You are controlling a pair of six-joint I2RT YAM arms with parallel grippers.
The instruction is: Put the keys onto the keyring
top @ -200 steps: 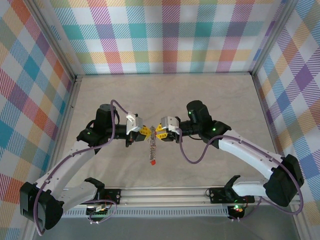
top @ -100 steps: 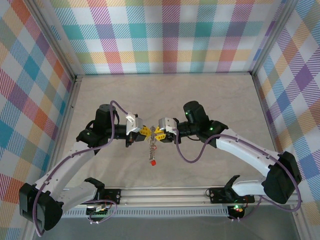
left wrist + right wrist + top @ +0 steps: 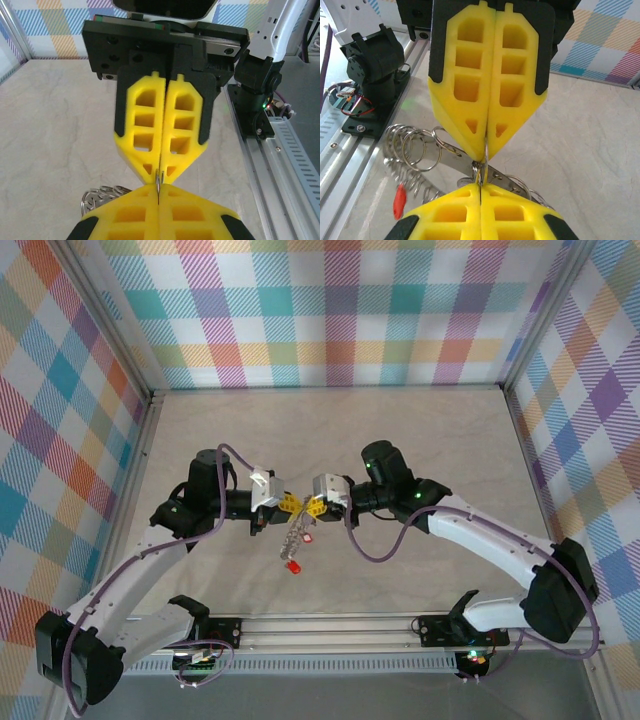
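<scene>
Over tabletop, left tool and right tool closed on keyring

A pale, marbled beige tabletop lies at the centre, boxed in by plaid wall panels (teal, orange, purple and yellow on white): a back panel at 12 o'clock, a side panel at 9 o'clock and another at 3 o'clock. A grey metal post stands towards 10 o'clock, an aluminium rail runs along 6 o'clock, and the light is soft and even
</scene>
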